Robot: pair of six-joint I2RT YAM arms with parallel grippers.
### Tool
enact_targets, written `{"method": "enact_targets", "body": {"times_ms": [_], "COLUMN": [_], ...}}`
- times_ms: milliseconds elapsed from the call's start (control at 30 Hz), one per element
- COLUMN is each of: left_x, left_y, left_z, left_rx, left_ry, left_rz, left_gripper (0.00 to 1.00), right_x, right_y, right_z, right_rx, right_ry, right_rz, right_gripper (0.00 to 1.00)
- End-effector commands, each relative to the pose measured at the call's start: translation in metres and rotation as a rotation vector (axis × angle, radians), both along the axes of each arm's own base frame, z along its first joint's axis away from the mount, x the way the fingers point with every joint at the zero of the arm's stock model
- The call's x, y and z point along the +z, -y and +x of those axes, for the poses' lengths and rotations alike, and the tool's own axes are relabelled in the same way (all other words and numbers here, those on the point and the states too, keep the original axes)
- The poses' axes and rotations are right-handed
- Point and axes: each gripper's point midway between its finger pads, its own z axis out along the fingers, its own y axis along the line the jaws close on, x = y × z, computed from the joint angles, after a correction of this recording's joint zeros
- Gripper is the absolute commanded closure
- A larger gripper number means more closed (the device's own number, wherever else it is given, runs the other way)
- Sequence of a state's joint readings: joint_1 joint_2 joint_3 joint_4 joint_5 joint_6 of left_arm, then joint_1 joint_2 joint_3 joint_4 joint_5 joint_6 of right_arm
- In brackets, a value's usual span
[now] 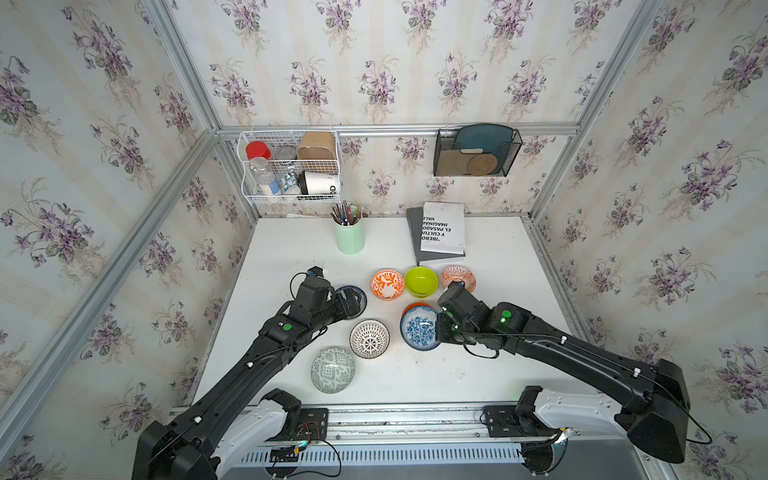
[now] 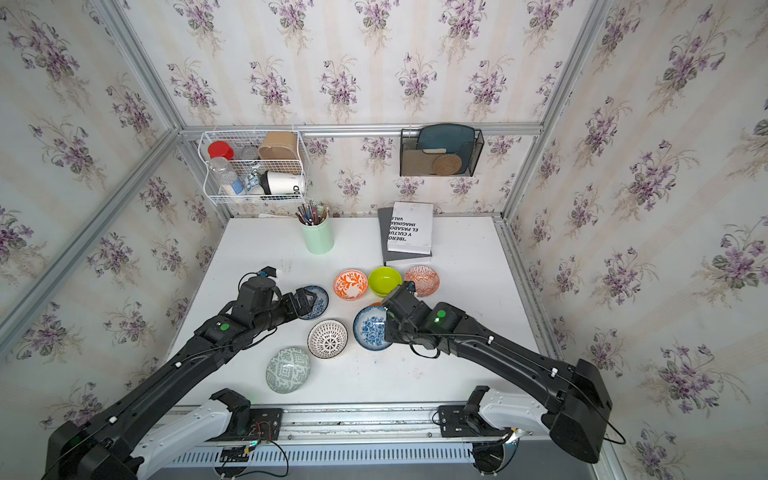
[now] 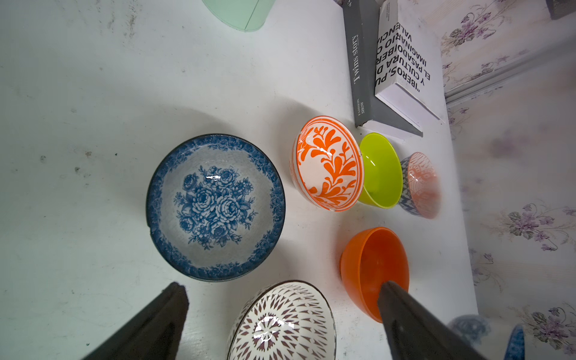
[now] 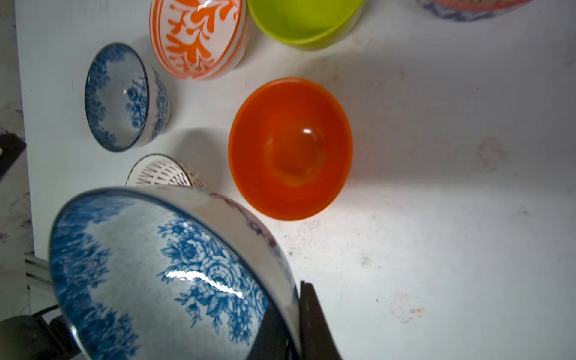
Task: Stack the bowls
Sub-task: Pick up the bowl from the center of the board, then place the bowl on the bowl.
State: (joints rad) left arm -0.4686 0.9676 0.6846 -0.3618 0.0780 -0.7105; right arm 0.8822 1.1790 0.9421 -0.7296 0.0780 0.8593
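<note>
Right fingers (image 4: 314, 324) pinch the right blue-floral bowl (image 4: 162, 274) by its rim, glazed, likely slippery and breakable; left fingers (image 3: 156, 324) spread wide

the white book (image 3: 402, 59) lies on the grey book (image 3: 358, 68), far and right on the table (image 1: 490, 270). its cover carries black block capitals, cut off at the edge in the left wrist view: "iberos, pu…", "y cultura d…", "el pasado…", "imaginario c…", "valenci…". in both top views these lines stand upside down. the grey book's spine reads "twins story" and, smaller, "fashion show". at the far left, above the table, a white tumbler (image 1: 320, 183) lying in the wire basket (image 1: 243, 166) shows the letters "od".
</note>
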Motion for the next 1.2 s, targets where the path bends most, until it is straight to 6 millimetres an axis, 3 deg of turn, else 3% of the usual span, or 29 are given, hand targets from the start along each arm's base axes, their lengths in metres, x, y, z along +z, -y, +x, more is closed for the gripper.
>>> {"method": "enact_targets", "body": {"times_ms": [0, 267, 567, 700, 1167], "left_x": [0.004, 0.004, 0.004, 0.005, 0.004], "left_y": [0.0, 0.001, 0.002, 0.003, 0.005], "left_z": [0.003, 0.002, 0.005, 0.006, 0.009], "left_rx": [0.002, -0.006, -0.008, -0.012, -0.02], "left_ry": [0.022, 0.023, 0.025, 0.025, 0.022], "left_rz": [-0.007, -0.006, -0.002, 0.001, 0.007], "left_gripper": [0.01, 0.01, 0.0, 0.01, 0.0], "right_x": [0.014, 0.028, 0.015, 0.005, -0.026], "right_y": [0.017, 0.056, 0.097, 0.112, 0.129], "right_z": [0.025, 0.088, 0.128, 0.141, 0.172], "right_rx": [-0.02, -0.146, -0.251, -0.281, -0.3], "right_ry": [0.053, 0.106, 0.108, 0.1, 0.061], "right_rz": [-0.016, 0.022, 0.048, 0.057, 0.021], "right_gripper": [1.0, 1.0, 1.0, 1.0, 1.0]}}
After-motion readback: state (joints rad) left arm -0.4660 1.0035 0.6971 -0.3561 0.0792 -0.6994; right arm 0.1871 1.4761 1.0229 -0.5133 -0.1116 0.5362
